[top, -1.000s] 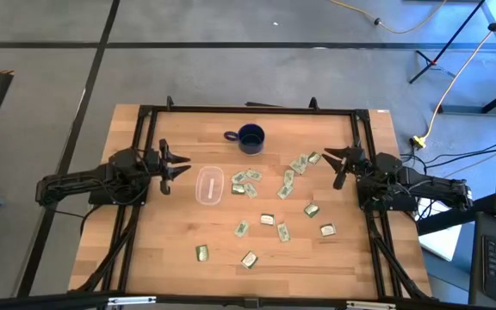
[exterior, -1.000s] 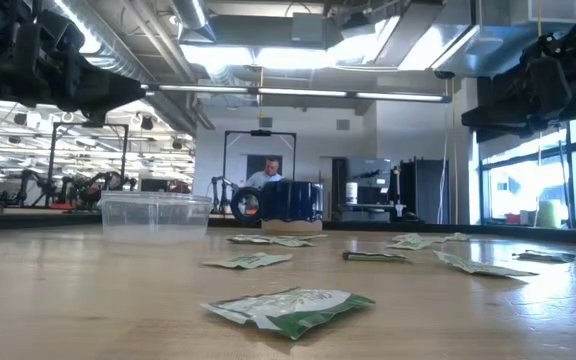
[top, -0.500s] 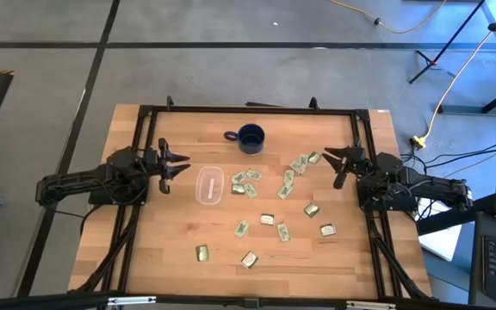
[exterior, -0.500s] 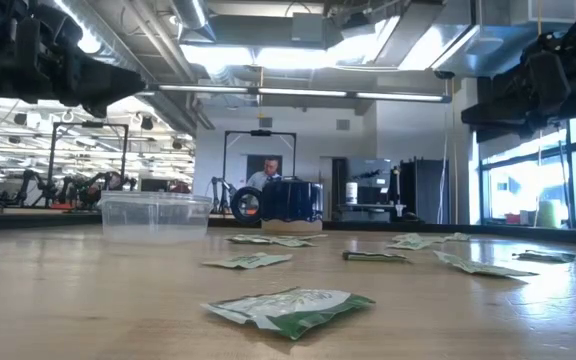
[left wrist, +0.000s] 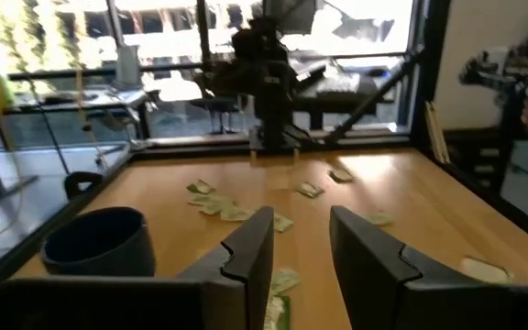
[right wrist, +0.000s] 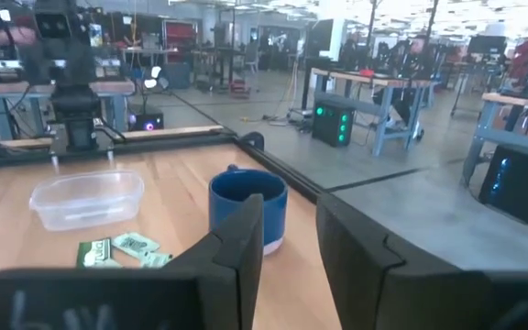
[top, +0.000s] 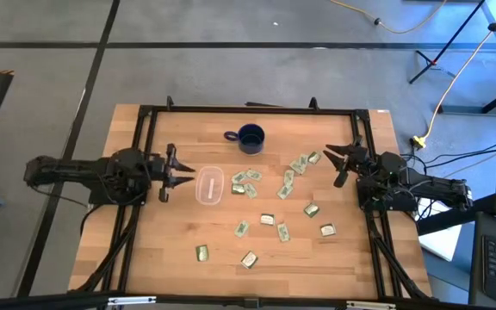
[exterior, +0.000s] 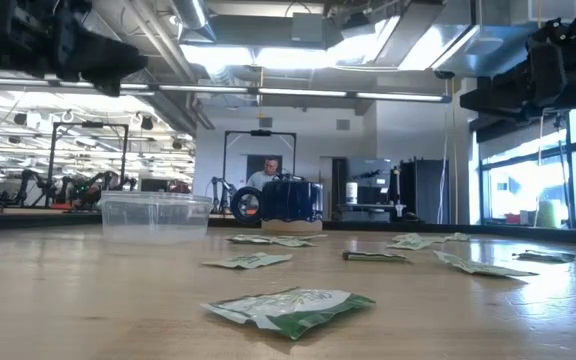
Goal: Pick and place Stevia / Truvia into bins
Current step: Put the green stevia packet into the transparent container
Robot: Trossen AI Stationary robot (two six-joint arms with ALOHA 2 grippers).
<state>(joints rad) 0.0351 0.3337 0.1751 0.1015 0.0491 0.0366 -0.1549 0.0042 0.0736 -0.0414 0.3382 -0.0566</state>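
**Sachets strewn on the table, tub empty, both grippers spread**

The wooden table (top: 170,250) carries a black frame along its edges. A dark blue mug (top: 251,138) stands at the far side, well apart from the clear tub (top: 209,186), which holds nothing. The Stevia sachets (top: 246,182) lie scattered from just beside the tub across to the right half and the near side; none is in the tub. The left gripper (top: 182,173) hovers just beside the tub, fingers parted and grasping nothing. The right gripper (top: 334,162) hangs near the rightmost sachets, likewise released. In the low view a person shows far behind the mug, partly hidden by it.
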